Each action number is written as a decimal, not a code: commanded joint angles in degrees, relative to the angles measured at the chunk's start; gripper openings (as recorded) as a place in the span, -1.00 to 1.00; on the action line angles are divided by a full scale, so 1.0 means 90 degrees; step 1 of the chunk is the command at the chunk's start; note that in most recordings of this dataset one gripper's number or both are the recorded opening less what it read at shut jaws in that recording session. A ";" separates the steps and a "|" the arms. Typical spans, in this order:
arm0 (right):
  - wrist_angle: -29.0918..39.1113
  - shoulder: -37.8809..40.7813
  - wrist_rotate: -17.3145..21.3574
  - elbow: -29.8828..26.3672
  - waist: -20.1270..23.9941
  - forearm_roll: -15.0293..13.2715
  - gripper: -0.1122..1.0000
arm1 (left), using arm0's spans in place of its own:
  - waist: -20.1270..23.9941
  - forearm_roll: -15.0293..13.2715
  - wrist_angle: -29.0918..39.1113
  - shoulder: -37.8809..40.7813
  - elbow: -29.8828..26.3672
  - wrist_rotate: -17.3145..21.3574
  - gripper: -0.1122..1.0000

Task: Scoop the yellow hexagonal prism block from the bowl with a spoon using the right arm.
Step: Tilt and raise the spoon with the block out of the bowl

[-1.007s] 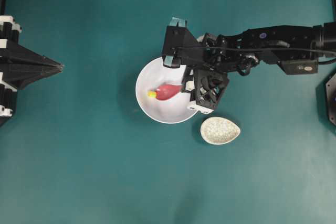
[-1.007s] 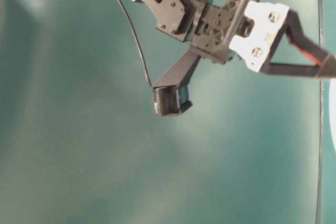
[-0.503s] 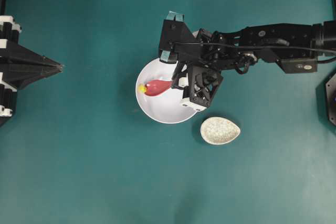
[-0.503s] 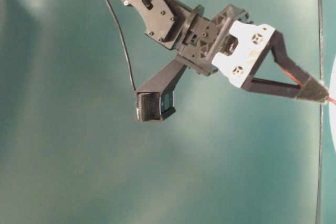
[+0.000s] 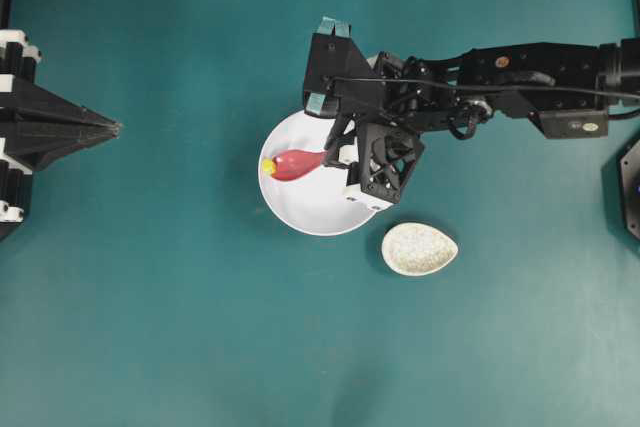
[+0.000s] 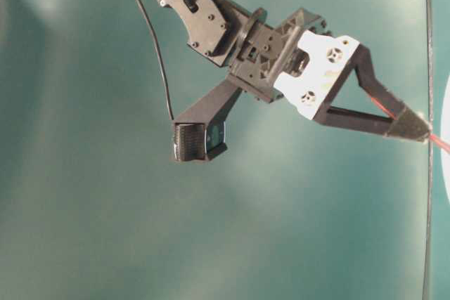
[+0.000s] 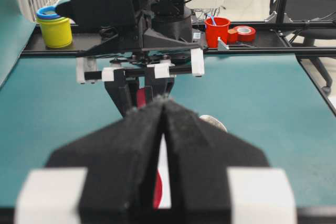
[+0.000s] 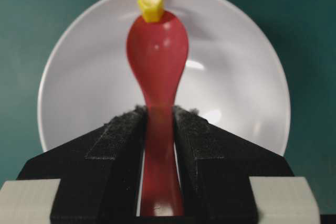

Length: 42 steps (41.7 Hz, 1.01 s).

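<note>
Right gripper (image 8: 157, 129) clamped on the spoon (image 8: 157, 51) handle, yellow hexagonal prism block (image 8: 150, 4) pinned at the scoop tip against the bowl (image 8: 84, 61) far rim; risk: more push pops it over the rim instead of loading; left gripper (image 7: 164, 109) pinched closed, idle.

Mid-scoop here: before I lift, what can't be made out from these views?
- Whether the yellow hexagonal prism block sits in the spoon or only touches its tip: both the right wrist view and the overhead view leave this unclear.
- Table-level view: bowl cut off at the right edge; block out of frame.
- Left wrist view: the shut left gripper hides most of the bowl.
</note>
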 commanded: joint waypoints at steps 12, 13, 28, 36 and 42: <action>-0.0137 -0.0225 -0.0020 -0.0146 0.0020 0.0000 -0.38 | 0.0010 0.0020 -0.0078 0.0029 -0.0117 0.0010 -0.80; -0.0146 -0.0225 -0.0020 -0.0146 0.0020 0.0000 -0.38 | 0.0010 0.0020 -0.0078 0.0029 -0.0117 0.0010 -0.80; -0.0146 -0.0732 -0.0020 -0.0059 0.0020 -0.0010 -0.38 | 0.0010 0.0020 -0.0078 0.0020 -0.0117 0.0010 -0.80; -0.0820 -0.1514 -0.0020 0.0430 0.0029 0.0000 -0.38 | 0.0010 0.0020 -0.0078 0.0010 -0.0117 0.0010 -0.80; -0.1865 -0.2188 0.0010 0.1172 0.0068 0.0000 -0.38 | 0.0010 0.0020 -0.0078 0.0010 -0.0117 0.0010 -0.80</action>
